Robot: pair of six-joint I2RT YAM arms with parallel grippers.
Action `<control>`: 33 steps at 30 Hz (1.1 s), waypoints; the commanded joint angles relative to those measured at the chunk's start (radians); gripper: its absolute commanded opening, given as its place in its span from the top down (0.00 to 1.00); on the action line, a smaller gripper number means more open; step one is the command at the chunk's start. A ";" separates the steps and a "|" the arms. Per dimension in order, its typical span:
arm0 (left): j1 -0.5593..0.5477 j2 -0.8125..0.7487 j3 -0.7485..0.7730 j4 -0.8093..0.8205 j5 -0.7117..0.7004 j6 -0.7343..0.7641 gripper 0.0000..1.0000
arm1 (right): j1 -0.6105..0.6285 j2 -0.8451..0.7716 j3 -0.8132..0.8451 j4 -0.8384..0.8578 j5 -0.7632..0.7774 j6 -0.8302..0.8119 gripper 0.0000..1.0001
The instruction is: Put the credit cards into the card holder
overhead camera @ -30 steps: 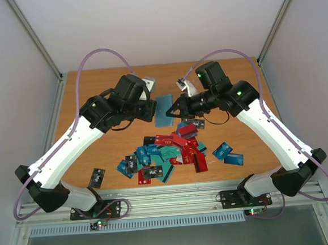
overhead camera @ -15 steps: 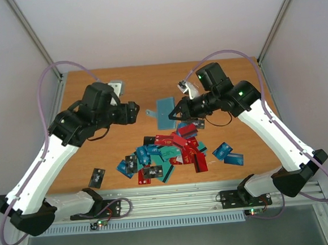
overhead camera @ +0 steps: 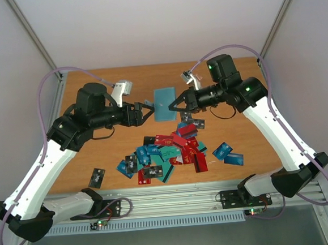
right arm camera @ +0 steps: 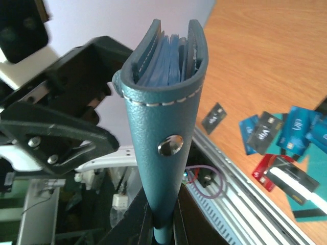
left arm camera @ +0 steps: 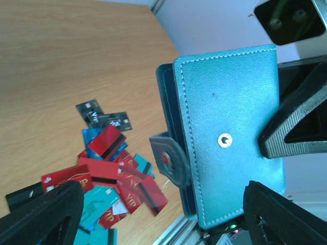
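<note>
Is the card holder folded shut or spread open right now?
Folded but unsnapped: the card holder shows both covers together, and its snap tab hangs loose.

From my feed, the card holder point(left arm camera: 230, 117) looks like fine-grained leather or imitation leather: matt teal with a soft sheen and pale stitching along its edges. Its snap stud point(left arm camera: 223, 140) is bright, polished metal. The credit cards point(left arm camera: 110, 171) are smooth, thin plastic and glossy enough to catch the light. The surface point(left arm camera: 76, 51) is light wood with a visible grain and a satin finish. The fingers point(left arm camera: 46, 214) of my left gripper point(overhead camera: 149, 111) are black, matt, slightly grainy plastic.
</note>
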 commanded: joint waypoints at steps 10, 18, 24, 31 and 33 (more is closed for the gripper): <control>0.043 -0.034 0.017 0.180 0.062 -0.146 0.43 | -0.019 -0.099 -0.048 0.276 -0.255 0.143 0.99; 0.050 -0.049 0.016 0.205 0.077 -0.170 0.59 | -0.022 -0.114 -0.074 0.381 -0.314 0.212 0.99; 0.050 -0.041 -0.003 0.320 0.206 -0.206 0.58 | -0.022 -0.113 -0.096 0.455 -0.354 0.261 0.99; 0.050 -0.042 -0.034 0.433 0.307 -0.277 0.59 | -0.022 -0.108 -0.098 0.460 -0.361 0.260 0.99; 0.050 -0.042 -0.038 0.439 0.321 -0.282 0.65 | -0.022 -0.107 -0.099 0.470 -0.363 0.266 0.99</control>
